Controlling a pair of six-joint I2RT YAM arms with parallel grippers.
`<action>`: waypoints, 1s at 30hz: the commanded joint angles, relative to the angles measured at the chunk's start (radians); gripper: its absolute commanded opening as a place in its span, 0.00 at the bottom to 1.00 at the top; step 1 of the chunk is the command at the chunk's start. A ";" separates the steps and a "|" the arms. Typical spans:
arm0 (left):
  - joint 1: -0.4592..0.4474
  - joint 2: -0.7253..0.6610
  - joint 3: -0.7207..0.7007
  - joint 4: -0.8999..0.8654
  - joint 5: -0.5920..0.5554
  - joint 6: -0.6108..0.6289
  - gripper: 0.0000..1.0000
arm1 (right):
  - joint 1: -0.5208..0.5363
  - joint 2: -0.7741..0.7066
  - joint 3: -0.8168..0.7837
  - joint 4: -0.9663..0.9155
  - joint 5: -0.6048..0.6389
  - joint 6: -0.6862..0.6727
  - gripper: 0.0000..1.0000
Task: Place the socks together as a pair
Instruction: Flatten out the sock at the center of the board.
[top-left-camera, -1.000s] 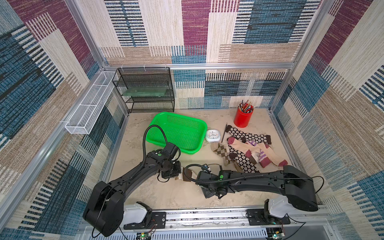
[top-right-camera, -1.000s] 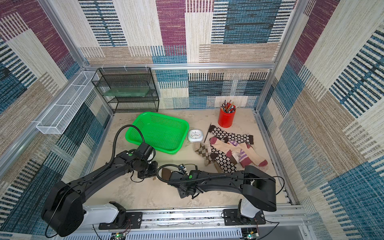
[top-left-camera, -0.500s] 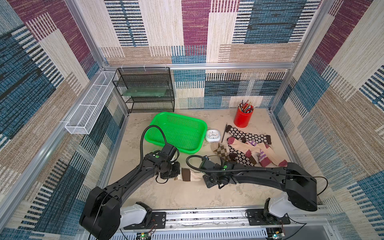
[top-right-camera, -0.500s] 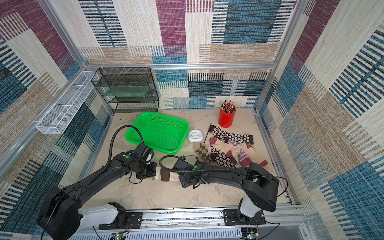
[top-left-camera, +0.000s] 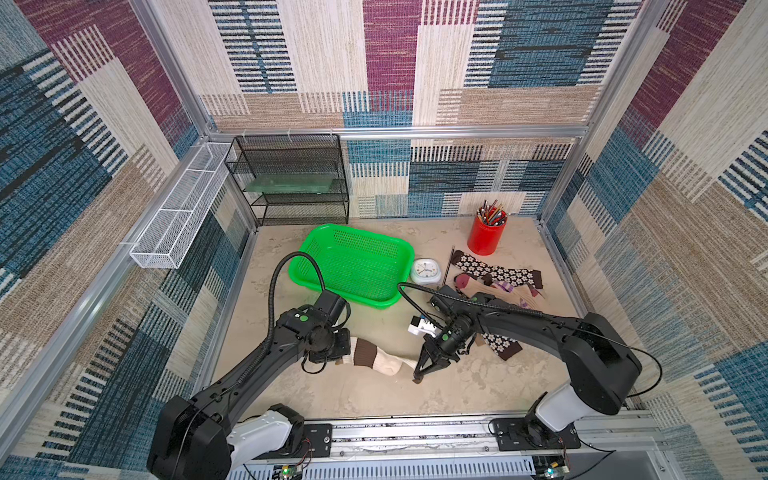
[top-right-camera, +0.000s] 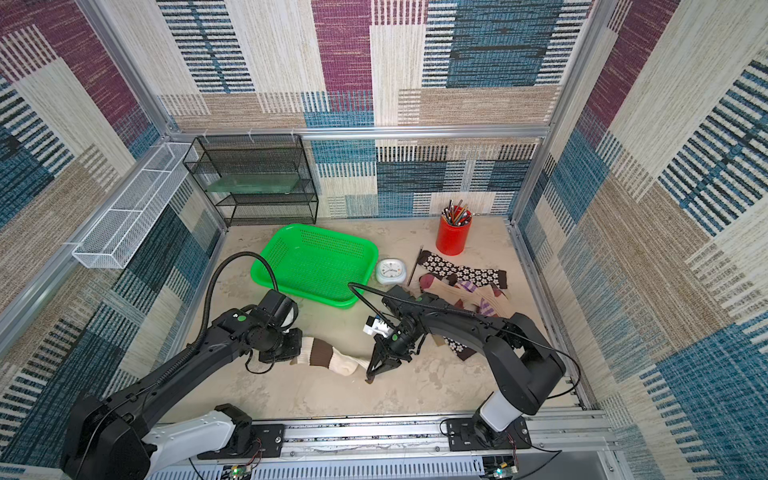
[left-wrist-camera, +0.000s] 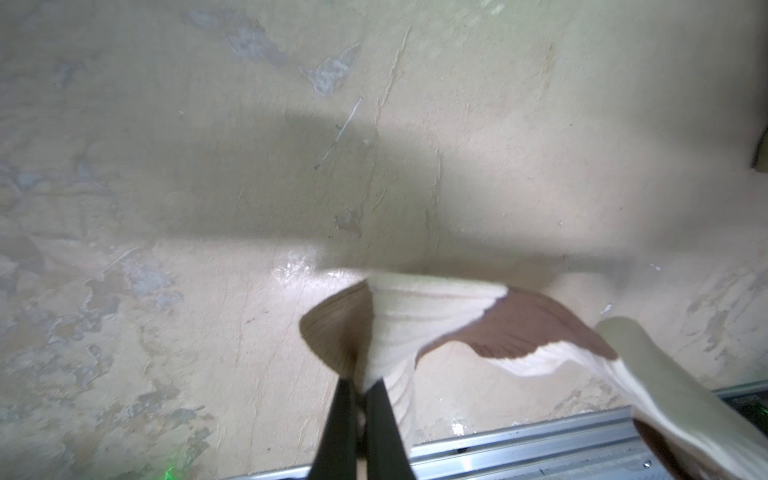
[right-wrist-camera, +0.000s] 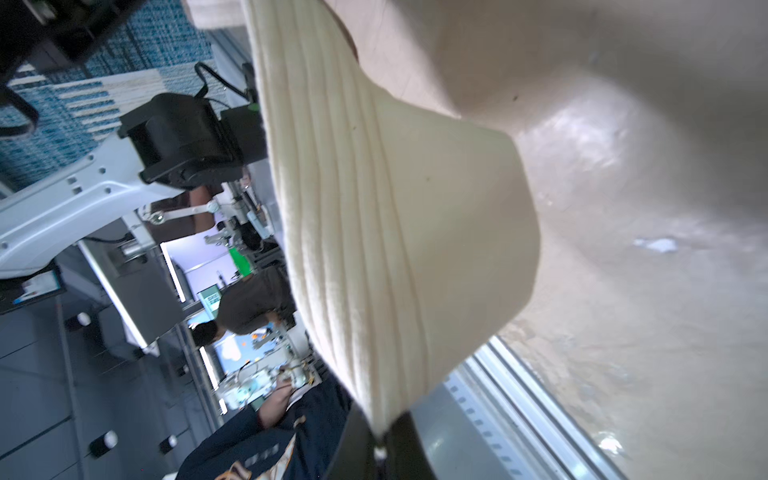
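Sock, ribbed cream with brown blocks

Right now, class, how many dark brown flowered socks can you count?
2. One flowered sock lies near the red pencil cup; another flowered sock, nearer the front, partly under the right arm. More may be hidden.

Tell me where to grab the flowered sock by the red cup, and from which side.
I'd pinch the flowered sock at its bare end nearest the red cup, coming straight down: it lies flat, and tan socks crowd its near edge.
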 joint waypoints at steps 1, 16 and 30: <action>0.006 0.012 0.031 -0.032 -0.068 0.052 0.05 | -0.039 0.037 -0.034 -0.054 -0.100 -0.031 0.04; 0.013 0.191 0.046 0.058 -0.027 0.115 0.05 | -0.138 0.225 0.239 -0.100 0.465 0.054 0.43; 0.036 0.239 0.058 0.046 -0.006 0.140 0.05 | 0.081 -0.010 0.201 -0.024 0.723 0.196 0.20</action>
